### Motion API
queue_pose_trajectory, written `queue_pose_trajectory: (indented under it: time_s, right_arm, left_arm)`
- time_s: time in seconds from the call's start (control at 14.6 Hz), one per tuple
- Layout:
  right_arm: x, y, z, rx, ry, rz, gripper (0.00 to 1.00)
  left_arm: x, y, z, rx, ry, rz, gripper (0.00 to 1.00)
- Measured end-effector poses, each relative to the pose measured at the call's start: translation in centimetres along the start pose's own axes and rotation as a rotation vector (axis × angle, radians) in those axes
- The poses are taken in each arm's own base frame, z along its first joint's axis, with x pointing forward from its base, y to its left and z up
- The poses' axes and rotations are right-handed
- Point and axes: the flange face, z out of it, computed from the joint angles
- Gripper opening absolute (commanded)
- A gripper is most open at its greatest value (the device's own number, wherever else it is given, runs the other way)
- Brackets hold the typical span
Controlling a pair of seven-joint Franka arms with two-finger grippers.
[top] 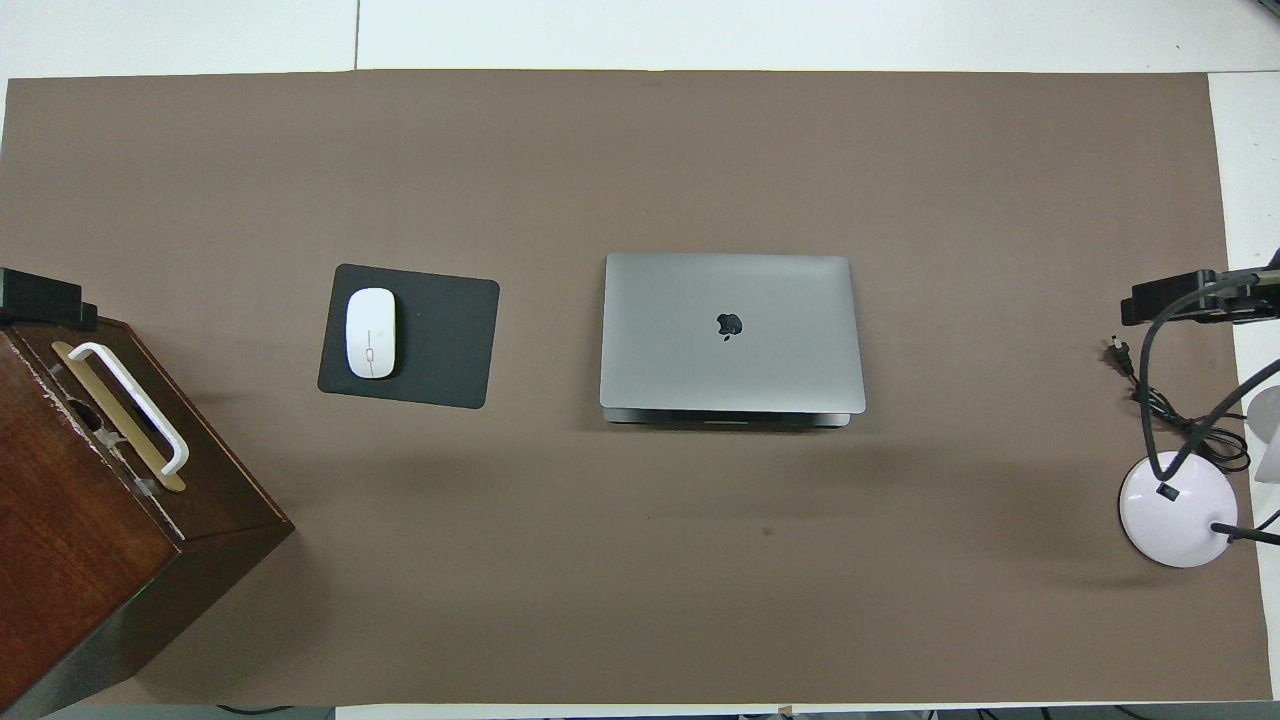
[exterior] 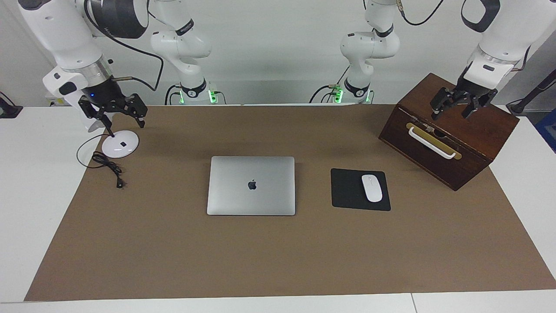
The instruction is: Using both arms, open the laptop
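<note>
The laptop [exterior: 251, 185] [top: 730, 335] is slim and silver-grey, with an apple logo on its lid. It lies with its lid slightly open in the middle of the brown mat [exterior: 278, 256]. My left gripper [exterior: 451, 114] hangs open over the top of a wooden box at the left arm's end of the table. My right gripper [exterior: 118, 119] hangs open over the black cable of a white lamp base at the right arm's end. Both grippers are empty and well away from the laptop.
A dark wooden box [exterior: 469, 148] [top: 90, 540] with a white handle stands at the left arm's end. A black mouse pad [exterior: 347, 191] [top: 440, 340] with a white mouse [exterior: 372, 188] [top: 370, 333] lies beside the laptop. The lamp base [exterior: 120, 144] [top: 1180, 505] and its black cable [exterior: 108, 165] lie at the right arm's end.
</note>
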Motion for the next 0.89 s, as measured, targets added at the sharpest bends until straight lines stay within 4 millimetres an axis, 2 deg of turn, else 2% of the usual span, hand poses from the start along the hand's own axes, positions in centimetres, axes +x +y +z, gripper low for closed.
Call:
queue_pose_trajectory:
  time_s: [0.14,0.41,0.89]
  right_arm:
    - [0.1,-0.7,0.2,0.001,-0.003,-0.006,1.0]
    - [0.0,0.2,0.3,0.001,-0.005,0.009,1.0]
    - [-0.1,0.4,0.6,0.001,-0.016,0.014,1.0]
  left_arm:
    - [0.0,0.0,0.0,0.0,0.0,0.0,1.0]
    - [0.0,0.0,0.0,-0.002,0.0,0.0,1.0]
    - [0.1,0.1,0.0,-0.01,0.006,-0.003,1.0]
